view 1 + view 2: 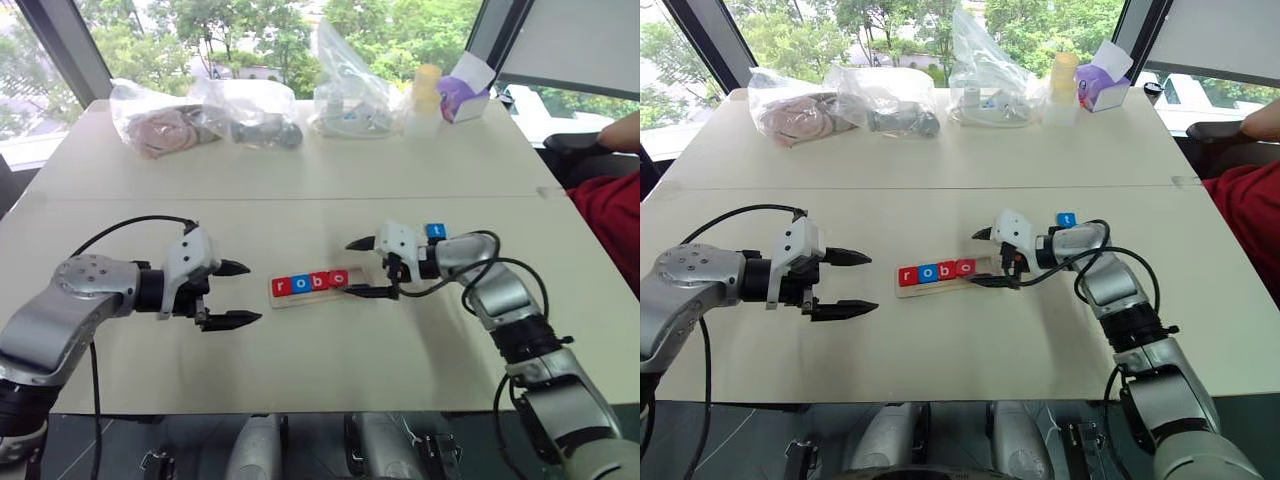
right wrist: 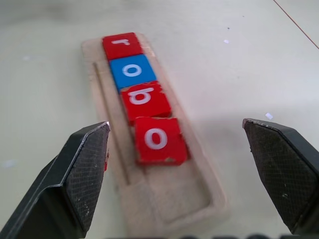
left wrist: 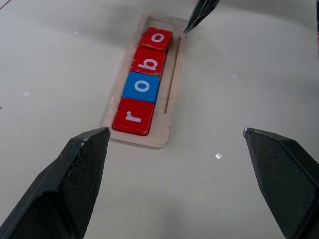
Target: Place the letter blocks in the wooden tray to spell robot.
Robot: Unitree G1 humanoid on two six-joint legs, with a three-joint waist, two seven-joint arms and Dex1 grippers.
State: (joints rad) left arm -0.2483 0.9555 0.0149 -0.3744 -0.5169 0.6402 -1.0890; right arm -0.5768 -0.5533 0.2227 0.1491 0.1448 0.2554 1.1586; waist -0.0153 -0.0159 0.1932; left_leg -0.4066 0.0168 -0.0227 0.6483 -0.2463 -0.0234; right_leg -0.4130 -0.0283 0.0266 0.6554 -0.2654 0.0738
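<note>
In the left eye view we see the long light-wood tray [image 1: 318, 287] lying near the middle of the pale table [image 1: 300, 180]. Four small square letter tiles sit in its groove: a red r block [image 1: 280, 288], a blue o block [image 1: 301, 284], a red b block [image 1: 320, 281] and a red o block [image 1: 338, 278]. The blue t block [image 1: 435, 231] lies on the table apart from the tray, just behind our right arm. The left gripper [image 1: 240, 294] hovers left of the tray with its black fingers spread wide and empty. The right gripper [image 1: 362, 268] sits at the tray's right end, jaws apart, holding nothing. Clear plastic bags [image 1: 250, 110] of items rest along the far edge of the table.

The right eye view shows the same layout, with the t block [image 1: 1067, 219] behind the right wrist.

In the left wrist view we look down the tray [image 3: 172, 84] from the r end, and a tip of the right gripper [image 3: 199, 15] shows beyond its far end.

In the right wrist view the last red o block [image 2: 157, 139] lies slightly askew, and the bare end of the groove [image 2: 174, 199] is nearest us, between the parted fingers [image 2: 84, 169].
</note>
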